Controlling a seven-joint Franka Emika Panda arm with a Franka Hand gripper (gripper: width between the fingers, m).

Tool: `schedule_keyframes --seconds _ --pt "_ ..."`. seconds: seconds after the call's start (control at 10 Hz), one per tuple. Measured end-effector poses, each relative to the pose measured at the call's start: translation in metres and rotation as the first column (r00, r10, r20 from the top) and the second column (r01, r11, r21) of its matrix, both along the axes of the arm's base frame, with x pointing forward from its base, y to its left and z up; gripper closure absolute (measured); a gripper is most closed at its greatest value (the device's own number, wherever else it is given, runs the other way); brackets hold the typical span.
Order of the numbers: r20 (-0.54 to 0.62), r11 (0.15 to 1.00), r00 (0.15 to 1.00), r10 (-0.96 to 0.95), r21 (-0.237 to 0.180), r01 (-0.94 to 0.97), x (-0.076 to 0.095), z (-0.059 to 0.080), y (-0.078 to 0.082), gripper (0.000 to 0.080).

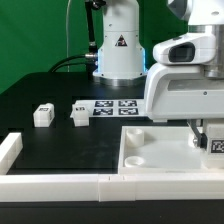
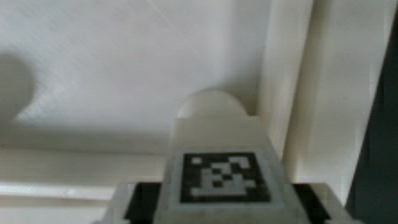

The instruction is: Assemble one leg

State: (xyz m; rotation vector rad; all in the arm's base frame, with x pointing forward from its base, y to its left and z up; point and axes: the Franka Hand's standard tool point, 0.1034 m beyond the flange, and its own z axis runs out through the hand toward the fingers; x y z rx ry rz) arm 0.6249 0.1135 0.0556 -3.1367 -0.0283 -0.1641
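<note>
My gripper is shut on a leg, a small white post with a black-and-white tag, and holds it over the far-right part of the large white panel. In the wrist view the leg sits between my dark fingers, tag toward the camera and rounded tip pointing at the panel close to its raised rim. A round socket shows at the frame's edge. I cannot tell whether the tip touches the panel. Two more legs lie on the black table at the exterior view's left.
The marker board lies behind the panel. A white rail runs along the front edge and turns up at the exterior view's left. The robot base stands at the back.
</note>
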Motion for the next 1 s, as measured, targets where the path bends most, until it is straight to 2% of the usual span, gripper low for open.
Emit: schedule_keyframes --seconds 0.1,0.4,0.6,1.0 --pt "0.001 0.999 0.999 -0.034 0.006 0.034 0.000 0.000 0.000 0.0530" --pt "0.000 0.918 0.919 -0.394 0.043 0.393 -0.001 -0.001 -0.003 0.0530" --pt "0.001 0.826 0.826 -0.564 0.034 0.563 -0.003 -0.001 -0.015 0.0528" --pt "0.040 0.642 0.641 -0.767 0.011 0.767 -0.012 0.000 -0.040 0.0518"
